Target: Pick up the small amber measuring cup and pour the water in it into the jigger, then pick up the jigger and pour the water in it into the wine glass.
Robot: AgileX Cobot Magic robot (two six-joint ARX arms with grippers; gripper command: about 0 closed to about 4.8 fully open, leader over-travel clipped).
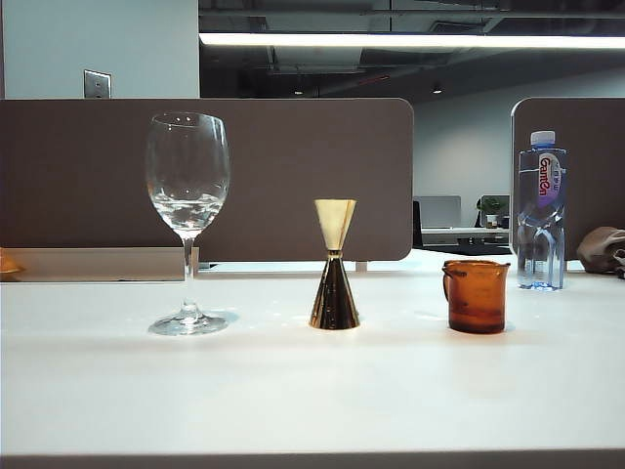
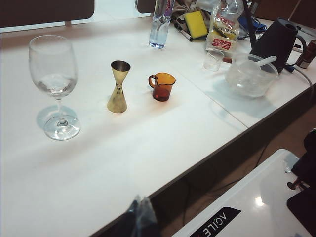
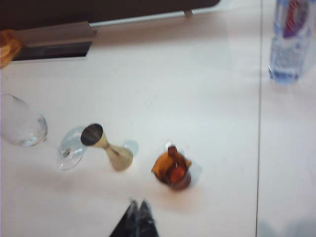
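an office with dark desk dividers sits behind a white table (image 1: 293, 391). three vessels stand upright in a row on it, each apart from the next: the wine glass (image 1: 187, 223) on the left, the gold jigger (image 1: 335, 265) in the middle, and the small amber measuring cup (image 1: 477, 296) on the right. a clear water bottle (image 1: 540, 211) stands farther back, beyond the cup. the right gripper (image 3: 137, 217) hangs high above the table, well away from the cup, its dark fingertips pressed together on nothing. the left gripper (image 2: 139, 216) hangs over the table's near edge, well away from the vessels, tips also together and empty.
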